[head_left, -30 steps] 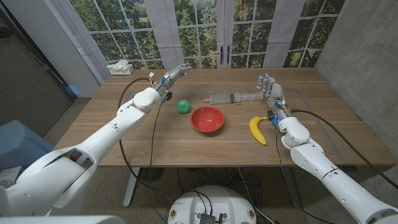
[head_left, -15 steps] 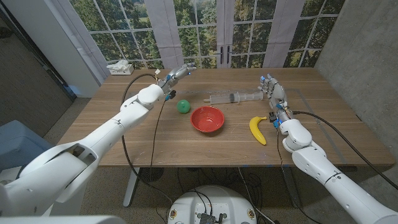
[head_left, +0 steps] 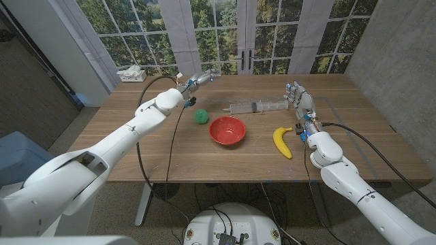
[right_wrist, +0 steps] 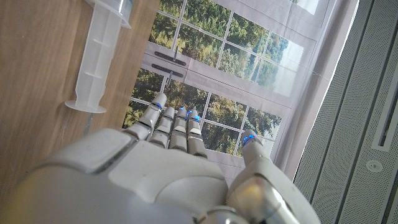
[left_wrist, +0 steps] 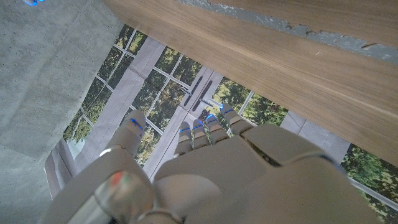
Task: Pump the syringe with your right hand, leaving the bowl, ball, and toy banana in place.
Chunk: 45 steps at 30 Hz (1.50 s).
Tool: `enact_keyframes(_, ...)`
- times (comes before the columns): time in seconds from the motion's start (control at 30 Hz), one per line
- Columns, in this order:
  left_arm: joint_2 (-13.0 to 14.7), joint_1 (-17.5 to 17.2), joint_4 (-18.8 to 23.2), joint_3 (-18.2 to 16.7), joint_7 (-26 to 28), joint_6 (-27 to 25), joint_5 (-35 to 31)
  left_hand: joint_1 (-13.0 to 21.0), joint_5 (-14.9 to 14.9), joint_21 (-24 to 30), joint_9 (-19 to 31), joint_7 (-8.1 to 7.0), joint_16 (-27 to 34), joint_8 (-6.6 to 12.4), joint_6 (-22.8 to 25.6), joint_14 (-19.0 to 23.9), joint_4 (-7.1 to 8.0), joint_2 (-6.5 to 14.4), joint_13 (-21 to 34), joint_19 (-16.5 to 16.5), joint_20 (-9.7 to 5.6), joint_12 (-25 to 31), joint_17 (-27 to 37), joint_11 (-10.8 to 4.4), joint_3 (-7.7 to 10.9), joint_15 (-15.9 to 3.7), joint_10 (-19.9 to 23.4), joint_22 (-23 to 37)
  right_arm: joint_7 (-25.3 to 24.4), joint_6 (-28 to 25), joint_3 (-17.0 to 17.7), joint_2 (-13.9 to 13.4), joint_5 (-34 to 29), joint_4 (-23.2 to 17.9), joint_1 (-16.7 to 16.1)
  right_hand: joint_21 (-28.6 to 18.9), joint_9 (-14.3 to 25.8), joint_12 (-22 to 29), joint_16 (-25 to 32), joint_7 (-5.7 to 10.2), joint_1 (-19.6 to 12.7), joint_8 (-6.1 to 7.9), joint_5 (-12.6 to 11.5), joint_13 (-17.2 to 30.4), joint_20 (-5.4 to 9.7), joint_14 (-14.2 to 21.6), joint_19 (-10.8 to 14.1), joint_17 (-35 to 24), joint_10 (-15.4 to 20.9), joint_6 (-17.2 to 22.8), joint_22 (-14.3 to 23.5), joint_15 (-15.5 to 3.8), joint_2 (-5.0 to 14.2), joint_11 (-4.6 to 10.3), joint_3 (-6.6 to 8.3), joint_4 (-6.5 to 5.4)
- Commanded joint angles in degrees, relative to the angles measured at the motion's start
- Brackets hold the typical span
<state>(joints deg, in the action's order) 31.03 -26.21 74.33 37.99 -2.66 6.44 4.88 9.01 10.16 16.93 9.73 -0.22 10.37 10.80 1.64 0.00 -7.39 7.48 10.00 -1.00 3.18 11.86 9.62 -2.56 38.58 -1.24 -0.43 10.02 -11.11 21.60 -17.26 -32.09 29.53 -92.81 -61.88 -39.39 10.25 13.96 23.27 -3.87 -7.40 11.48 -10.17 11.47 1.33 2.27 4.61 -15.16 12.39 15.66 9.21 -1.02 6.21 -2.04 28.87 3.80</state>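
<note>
Nearest on the wooden table (head_left: 170, 156) lie the toy banana (head_left: 282, 141) and red bowl (head_left: 227, 130), then the green ball (head_left: 200, 116). Beyond them the syringe (head_left: 256, 106) lies flat, its plunger end just beside the right hand (head_left: 298, 99), fingers extended, grasping nothing. Farthest, the left hand (head_left: 197, 79) hovers, released.

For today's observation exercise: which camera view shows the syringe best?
The head view: the whole syringe lies in sight on the table, beyond the bowl, next to the right hand. The right wrist view catches just one end of it, cut off at the picture's edge.
</note>
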Motion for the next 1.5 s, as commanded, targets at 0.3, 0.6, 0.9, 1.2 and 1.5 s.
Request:
enact_keyframes(0.3,-0.91,3.57,-0.67,3.74,-1.61,-2.03,-5.83,1.00,-0.13,-0.41,0.33,0.17,0.01,-0.08,0.29,-0.44,-0.79,0.15,0.30,-0.33,0.21,-0.13,0.08,-0.30,-0.02,-0.31,-0.04,0.05,-0.92,0.48,0.65,-0.26,-0.91,-1.26,-1.29,0.46,0.31,-0.18,-0.34,0.02,-0.09,0.15,0.17,0.00,-0.11,0.67,0.55,0.08,0.59,0.63,0.11,0.11,1.06,0.04,-0.01,0.43)
enact_keyframes(0.6,-1.90,5.00,-1.73,5.21,-2.94,-2.02,-7.30,1.25,-0.18,-0.68,0.34,0.28,0.02,0.05,0.80,-0.34,-1.10,0.06,0.31,-0.23,0.14,-0.12,0.08,-0.28,-0.10,-0.36,0.29,0.05,-1.25,1.51,1.02,-0.22,-1.51,-1.73,-2.15,0.67,0.32,-0.19,-0.37,-0.05,-0.09,0.16,0.19,0.01,-0.18,0.70,0.65,0.10,0.74,0.75,0.12,0.11,1.07,0.00,-0.07,0.48)
enact_keyframes(0.9,-2.24,5.54,-1.35,6.31,-3.33,-2.71,-9.01,1.44,-0.23,-0.90,0.35,0.21,-0.01,-0.14,0.42,-0.39,-1.34,-0.05,0.32,-0.16,0.15,-0.20,0.08,-0.32,-0.18,-0.34,0.31,0.05,-1.48,2.09,1.50,-0.34,-1.77,-2.21,-3.12,1.02,0.32,-0.22,-0.43,-0.07,-0.10,0.18,0.21,0.02,-0.22,0.71,0.76,0.12,0.93,0.98,0.12,0.10,1.11,-0.07,-0.17,0.56)
enact_keyframes(1.2,-2.54,5.93,-1.24,7.10,-4.27,-3.48,-9.77,1.67,-0.26,-1.18,0.36,0.20,-0.04,-0.18,0.35,-0.43,-1.55,-0.12,0.33,-0.18,0.05,-0.27,0.08,-0.21,-0.23,-0.30,0.33,0.04,-1.44,2.82,1.94,-0.22,-1.65,-2.32,-3.80,1.55,0.33,-0.34,-0.49,-0.11,-0.10,0.16,0.22,0.04,-0.26,0.80,0.95,0.15,1.03,1.18,0.13,0.25,1.18,-0.14,-0.31,0.67)
enact_keyframes(1.5,-3.10,6.60,-1.66,8.12,-4.92,-3.91,-10.91,1.87,-0.27,-1.37,0.37,0.19,-0.05,-0.14,0.47,-0.46,-1.70,-0.14,0.34,-0.16,0.10,-0.28,0.09,-0.29,-0.24,-0.37,0.43,0.04,-1.53,3.23,2.31,-0.36,-1.95,-2.71,-4.50,1.89,0.34,-0.39,-0.53,-0.12,-0.09,0.14,0.23,0.05,-0.28,0.88,1.10,0.17,1.18,1.29,0.14,0.20,1.22,0.02,-0.41,0.72)
